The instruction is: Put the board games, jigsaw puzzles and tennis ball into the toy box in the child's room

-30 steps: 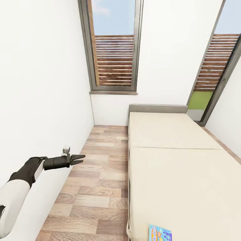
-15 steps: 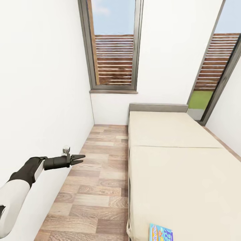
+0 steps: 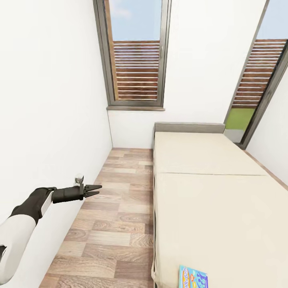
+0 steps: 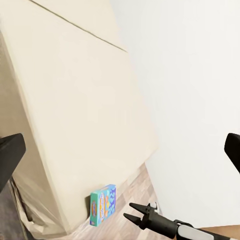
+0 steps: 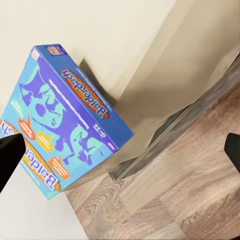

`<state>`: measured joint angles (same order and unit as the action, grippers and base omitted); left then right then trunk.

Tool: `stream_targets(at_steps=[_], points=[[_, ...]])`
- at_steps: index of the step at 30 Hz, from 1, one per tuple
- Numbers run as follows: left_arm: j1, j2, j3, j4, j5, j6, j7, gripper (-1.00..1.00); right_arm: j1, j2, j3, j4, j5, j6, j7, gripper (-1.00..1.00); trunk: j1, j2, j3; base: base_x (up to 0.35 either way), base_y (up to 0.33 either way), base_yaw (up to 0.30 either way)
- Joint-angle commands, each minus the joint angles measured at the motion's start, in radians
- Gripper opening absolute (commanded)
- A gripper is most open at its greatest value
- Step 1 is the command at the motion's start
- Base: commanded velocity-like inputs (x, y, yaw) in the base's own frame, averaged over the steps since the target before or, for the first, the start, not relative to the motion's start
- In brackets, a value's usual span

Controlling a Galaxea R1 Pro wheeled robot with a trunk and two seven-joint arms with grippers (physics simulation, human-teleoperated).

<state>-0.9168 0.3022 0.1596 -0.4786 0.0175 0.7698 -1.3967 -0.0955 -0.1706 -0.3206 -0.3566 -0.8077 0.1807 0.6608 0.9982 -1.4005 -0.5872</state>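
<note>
At the bed's (image 3: 216,208) near corner lies a teal-blue board game (image 3: 193,277), cut off by the head view's lower edge. The left end effector (image 3: 96,190) hangs released over the floor (image 3: 116,224); the right end effector's (image 4: 131,212) fingers look parted.

Even, bright daylight from my two windows (image 3: 136,56) washes white walls; the board game (image 5: 65,120) throws a soft shadow on the bed (image 3: 216,208). Straight frames lean outward at my head view's edges.

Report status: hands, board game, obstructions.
Left hand open, empty, over floor. Right hand open, empty. Teal-blue board game lies on bed near its edge. Nothing blocking it.
</note>
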Motion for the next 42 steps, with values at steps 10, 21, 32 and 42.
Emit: stream_targets(at_steps=[10,21,32,42], points=[[-0.001,0.000,0.001,0.000,0.001,0.011,-0.004,1.00,0.000,0.016,-0.003,-0.003,-0.007,0.008,0.005,1.00,0.000,0.000,-0.001,0.000,0.000,0.000],[-0.001,0.001,0.001,0.000,0.001,0.011,-0.004,1.00,0.000,0.017,-0.002,-0.004,-0.006,0.008,0.040,1.00,0.000,0.000,-0.001,0.000,0.000,0.000],[-0.001,0.001,0.001,0.000,0.001,0.011,-0.004,1.00,0.000,0.017,-0.002,-0.004,-0.002,0.008,0.094,1.00,0.023,-0.042,-0.020,0.000,0.000,0.000],[-0.001,0.001,0.001,0.000,0.001,0.011,-0.004,1.00,-0.001,0.017,-0.002,-0.004,-0.002,0.008,0.097,1.00,0.061,-0.112,-0.051,0.000,0.000,0.000]])
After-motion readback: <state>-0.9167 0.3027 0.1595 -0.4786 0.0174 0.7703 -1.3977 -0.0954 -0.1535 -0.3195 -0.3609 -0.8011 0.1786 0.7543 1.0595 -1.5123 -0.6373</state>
